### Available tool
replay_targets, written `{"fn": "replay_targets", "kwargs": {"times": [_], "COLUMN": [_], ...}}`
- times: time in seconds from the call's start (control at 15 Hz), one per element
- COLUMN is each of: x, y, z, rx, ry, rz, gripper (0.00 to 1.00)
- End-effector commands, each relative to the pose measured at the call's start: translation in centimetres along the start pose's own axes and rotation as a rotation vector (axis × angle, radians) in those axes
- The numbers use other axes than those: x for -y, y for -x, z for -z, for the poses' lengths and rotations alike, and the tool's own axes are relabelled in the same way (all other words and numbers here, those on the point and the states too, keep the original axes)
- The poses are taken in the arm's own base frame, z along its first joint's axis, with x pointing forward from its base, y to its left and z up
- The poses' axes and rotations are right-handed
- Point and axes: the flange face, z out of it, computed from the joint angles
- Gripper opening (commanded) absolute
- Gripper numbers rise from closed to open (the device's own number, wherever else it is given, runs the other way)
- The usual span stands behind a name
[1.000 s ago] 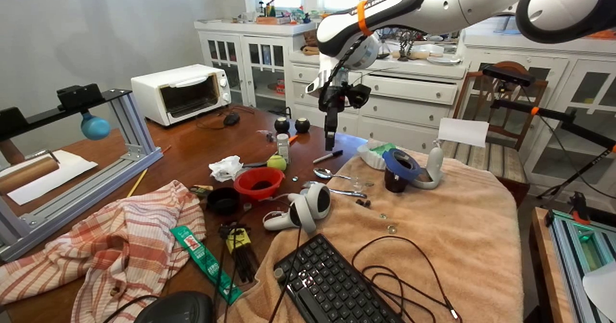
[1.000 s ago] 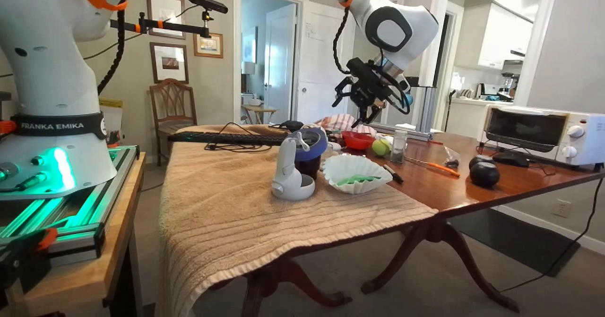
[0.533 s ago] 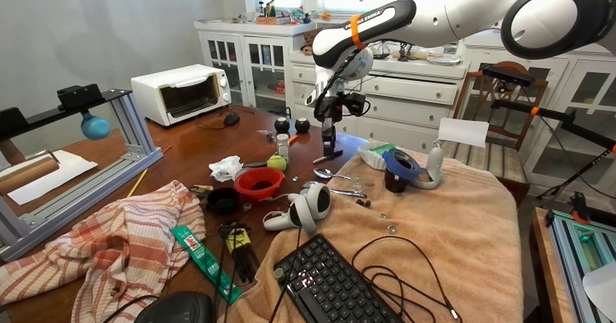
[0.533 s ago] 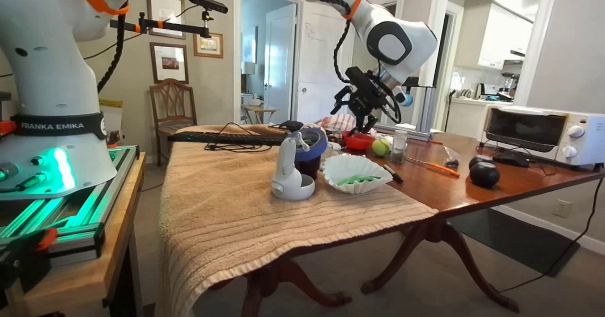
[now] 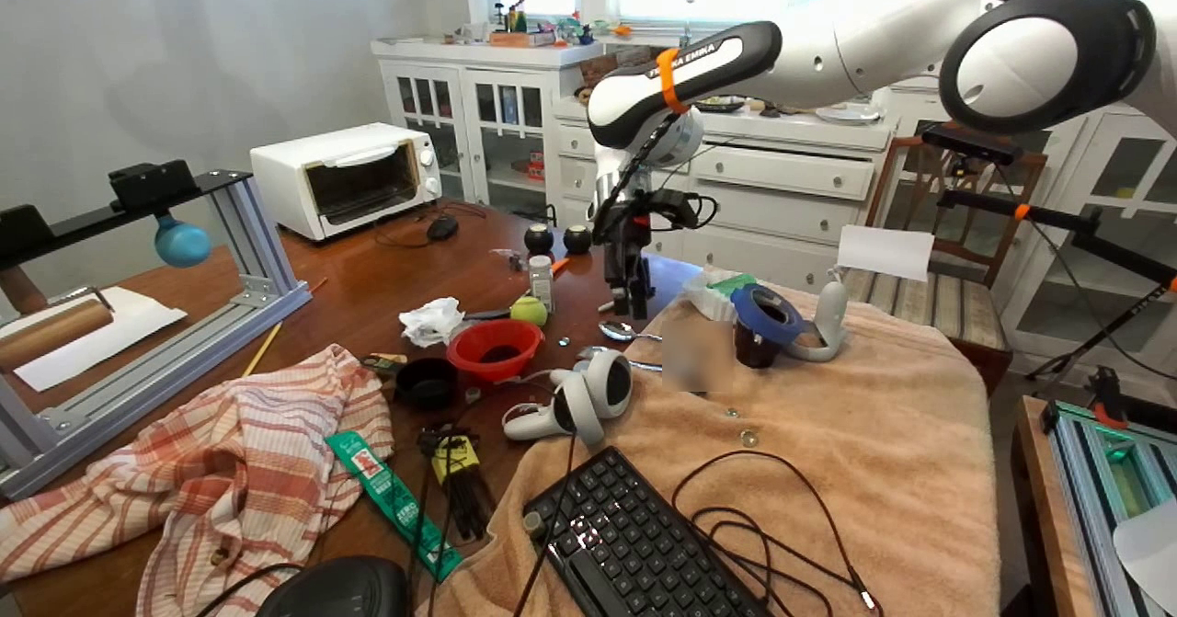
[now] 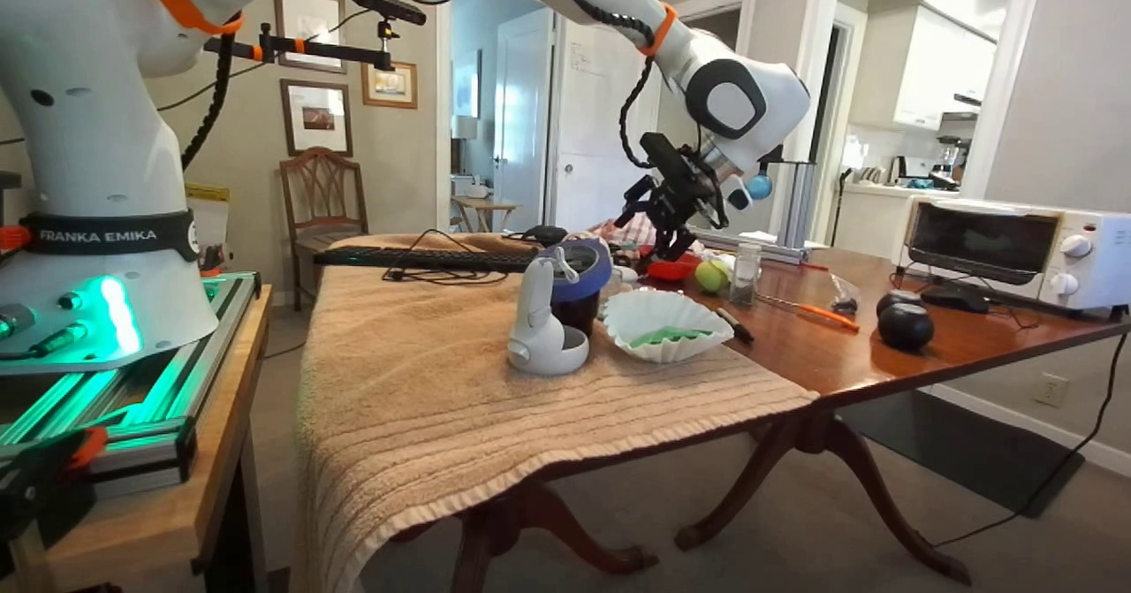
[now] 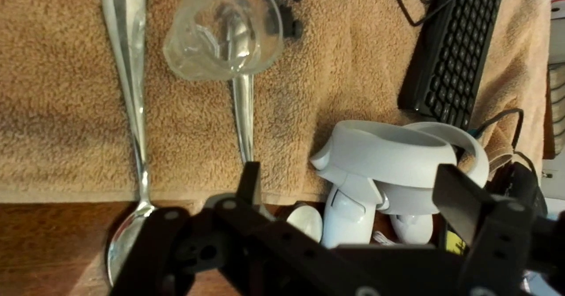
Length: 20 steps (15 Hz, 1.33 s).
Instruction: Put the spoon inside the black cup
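A silver spoon lies with its handle on the towel and its bowl on the bare wood, left of my gripper in the wrist view. Beside it a second silver utensil runs behind a clear cup; its lower end is hidden behind my left finger. My gripper stands open above the table, its jaws wide apart with nothing between them. A black, round, open container sits by the red bowl. A dark vessel with a blue ring on top stands on the towel. Which is the black cup, I cannot tell.
White controllers lie below the jaws in the wrist view. The clear cup stands on the towel, with small dark pieces beside it. The red bowl, tennis ball, bottle, pleated white dish and keyboard are around.
My open gripper has come down closer to the table and turned a little, so both fingers now show in an exterior view, partly covering the marker. The objects have not moved.
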Motion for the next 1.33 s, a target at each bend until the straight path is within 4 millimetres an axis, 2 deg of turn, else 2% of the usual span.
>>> {"fn": "replay_targets", "kwargs": {"times": [0.0,0.2,0.27,0.33,0.53,1.0,1.27], "x": [-0.5,-1.6,-2.1,-1.4,-2.3,0.8,0.6], "y": [0.0,0.9,1.2,0.6,1.0,0.3,0.6], "z": [-2.4,-3.4,-3.1,-3.1,-2.8,-4.1,-5.0], "rx": [0.092,0.131,0.118,0.103,0.101,0.209,0.258], "ry": [-0.019,-0.047,-0.066,-0.046,-0.054,0.048,0.036], "rz": [-0.073,-0.097,-0.088,-0.076,-0.087,-0.358,-0.433], "gripper": [1.00,1.00,1.00,1.00,1.00,1.00,1.00]}}
